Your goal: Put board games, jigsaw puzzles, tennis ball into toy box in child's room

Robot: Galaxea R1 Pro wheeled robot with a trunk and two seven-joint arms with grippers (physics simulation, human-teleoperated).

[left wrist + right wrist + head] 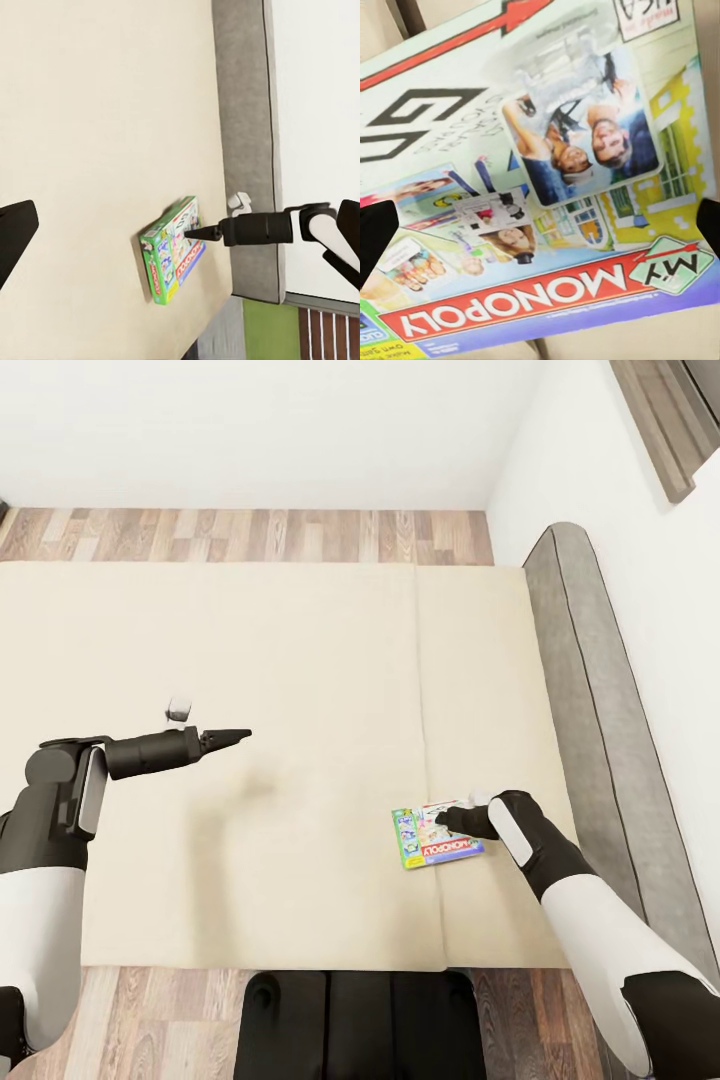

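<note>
Fingers of the left gripper (232,737) hang over the bare middle of the bed (250,660), drawn to a dark point in the head view, though the left wrist view shows a tip at either edge with a gap between, so they look parted and carry nothing. Further right, the white-and-green board game (432,838) lies flat on the beige sheet near the side edge, close to the grey headboard (590,690). Over it hovers the right gripper (452,820); its dark tips sit wide apart at the edges of the right wrist view, spread and not yet closed on the lid. A "My Monopoly" carton like this is probably light, stiff and slick-faced, so pinching across a short edge looks safest; the soft sheet may give underneath. Beyond the bed run a wood-plank floor (250,535) and white walls (300,430).
</note>
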